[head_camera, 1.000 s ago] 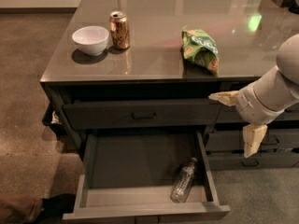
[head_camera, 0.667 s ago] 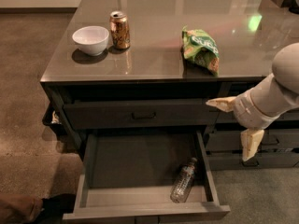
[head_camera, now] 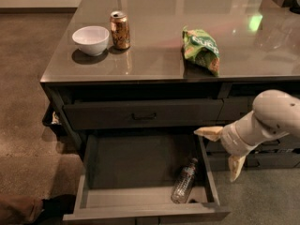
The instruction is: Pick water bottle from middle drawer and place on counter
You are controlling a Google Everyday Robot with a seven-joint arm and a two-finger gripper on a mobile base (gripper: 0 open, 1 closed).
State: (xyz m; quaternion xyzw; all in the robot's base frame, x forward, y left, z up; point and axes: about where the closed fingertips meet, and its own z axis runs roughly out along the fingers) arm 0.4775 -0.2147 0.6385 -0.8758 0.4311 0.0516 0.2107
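Plastic, clear and ribbed: the water bottle (head_camera: pixel 184 181) lies on its side in the lower right corner of the open middle drawer (head_camera: pixel 136 163), cap toward the back. It looks light, thin-walled and slippery, possibly part empty. It is best taken gently across the ribbed middle, since it may roll or crush. The hand (head_camera: pixel 221 150) hovers at frame right, just outside the drawer, fingers spread wide, holding nothing. The surface (head_camera: pixel 154 55) lies above.
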